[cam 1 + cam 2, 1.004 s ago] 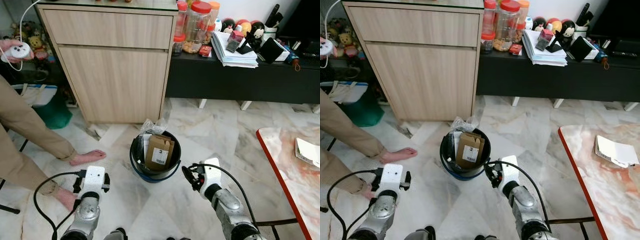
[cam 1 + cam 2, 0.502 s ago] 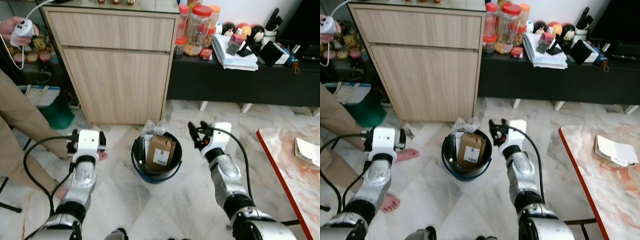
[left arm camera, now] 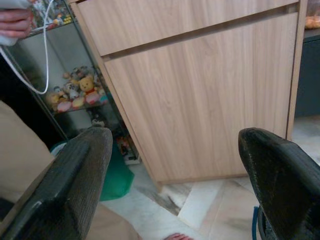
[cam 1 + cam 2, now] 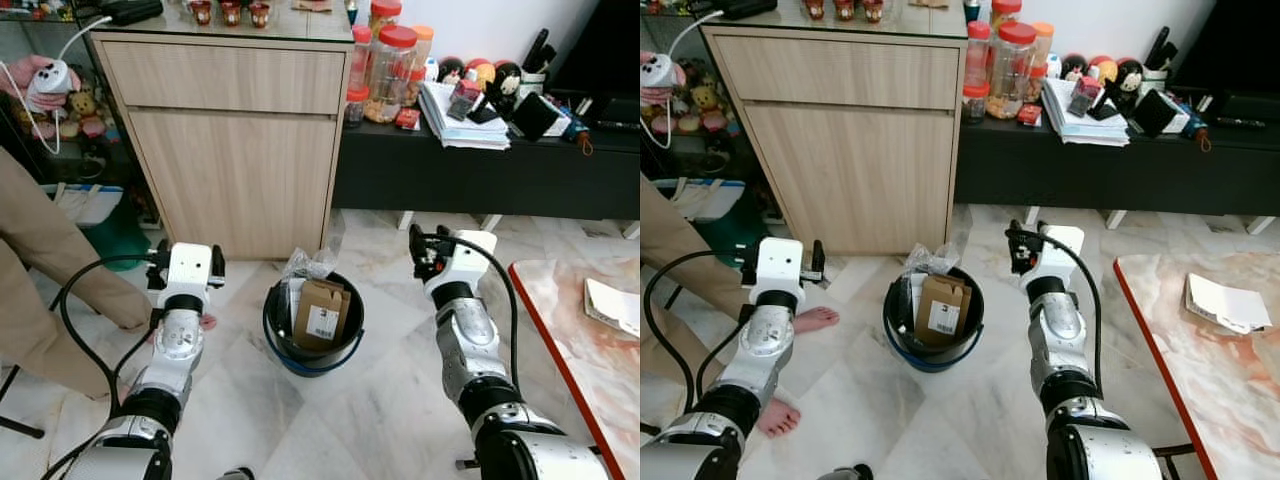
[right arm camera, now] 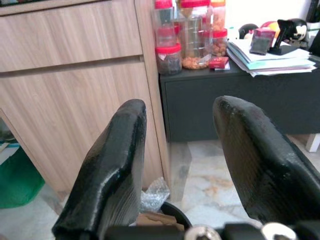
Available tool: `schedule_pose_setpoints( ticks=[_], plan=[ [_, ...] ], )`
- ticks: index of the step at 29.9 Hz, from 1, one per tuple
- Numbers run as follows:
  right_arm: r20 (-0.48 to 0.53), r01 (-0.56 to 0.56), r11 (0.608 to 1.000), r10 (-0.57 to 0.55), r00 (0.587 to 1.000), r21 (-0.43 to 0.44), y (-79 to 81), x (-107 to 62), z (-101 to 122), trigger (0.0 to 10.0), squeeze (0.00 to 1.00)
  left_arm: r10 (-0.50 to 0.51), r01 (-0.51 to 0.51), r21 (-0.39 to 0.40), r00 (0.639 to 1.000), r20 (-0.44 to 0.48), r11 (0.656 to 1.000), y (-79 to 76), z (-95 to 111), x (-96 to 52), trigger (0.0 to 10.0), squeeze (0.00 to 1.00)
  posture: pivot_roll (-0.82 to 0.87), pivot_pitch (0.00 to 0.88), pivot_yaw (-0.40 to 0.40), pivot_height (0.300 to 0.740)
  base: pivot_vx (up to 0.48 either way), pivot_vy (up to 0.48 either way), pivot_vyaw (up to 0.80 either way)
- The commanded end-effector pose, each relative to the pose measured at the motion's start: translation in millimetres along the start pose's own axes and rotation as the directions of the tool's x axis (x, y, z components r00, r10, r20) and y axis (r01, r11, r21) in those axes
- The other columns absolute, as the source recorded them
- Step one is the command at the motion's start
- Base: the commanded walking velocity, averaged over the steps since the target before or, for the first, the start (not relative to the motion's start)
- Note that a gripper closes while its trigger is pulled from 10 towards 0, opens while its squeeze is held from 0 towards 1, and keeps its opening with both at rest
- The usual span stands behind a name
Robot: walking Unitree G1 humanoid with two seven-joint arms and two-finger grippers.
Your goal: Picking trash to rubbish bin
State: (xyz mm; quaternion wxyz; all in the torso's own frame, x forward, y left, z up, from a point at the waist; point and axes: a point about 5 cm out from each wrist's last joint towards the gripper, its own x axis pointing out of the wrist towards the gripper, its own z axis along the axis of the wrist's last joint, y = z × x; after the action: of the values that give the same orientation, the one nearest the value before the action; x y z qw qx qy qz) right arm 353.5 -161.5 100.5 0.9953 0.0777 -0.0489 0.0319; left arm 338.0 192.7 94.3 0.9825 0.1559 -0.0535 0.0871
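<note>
Hands: right hand (image 4: 430, 249) and left hand (image 4: 186, 270), both raised from lower frame to flank the rubbish bin (image 4: 313, 343) at centre; fingers parted, empty. Cardboard trash (image 4: 320, 312) sat inside bin. Deposit judged complete.

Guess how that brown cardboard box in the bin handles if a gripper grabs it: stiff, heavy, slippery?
The cardboard box stands upright in the bin and keeps flat faces, so probably fairly stiff, though thin card could crush under a hard pinch. It looks small and light. Its matte brown surface should grip well; the crinkled clear plastic beside it likely comes along or slips.
</note>
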Motion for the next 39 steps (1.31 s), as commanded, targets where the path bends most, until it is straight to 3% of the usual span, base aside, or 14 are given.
schedule_pose_setpoints(
  ticks=[1, 5, 39],
  plan=[
    [0.015, 0.012, 1.000, -0.012, 1.000, 0.007, 0.3, 2.1, 3, 10.0, 0.00, 0.001, -0.001, 0.002, 1.000, 0.023, 1.000, -1.9, 4, 0.7, 10.0, 0.00, 0.09, 0.024, -0.086, 0.740, 0.000, 0.000, 0.00],
    [0.017, 0.010, 1.000, -0.010, 1.000, 0.000, 1.6, 3.2, 4, 10.0, 0.00, 0.001, -0.001, 0.001, 1.000, 0.028, 1.000, -2.3, 5, 1.2, 10.0, 0.00, 0.09, 0.010, -0.084, 0.740, 0.000, 0.000, -0.13],
    [0.045, -0.066, 0.998, 0.066, 0.997, -0.011, 20.9, 6.2, 8, 10.0, 0.00, 0.041, -0.041, 0.005, 0.996, 0.074, 0.999, 1.5, 17, 7.1, 10.0, 0.00, 0.09, 0.082, -0.091, 0.740, 0.000, -0.031, -0.80]
  ],
)
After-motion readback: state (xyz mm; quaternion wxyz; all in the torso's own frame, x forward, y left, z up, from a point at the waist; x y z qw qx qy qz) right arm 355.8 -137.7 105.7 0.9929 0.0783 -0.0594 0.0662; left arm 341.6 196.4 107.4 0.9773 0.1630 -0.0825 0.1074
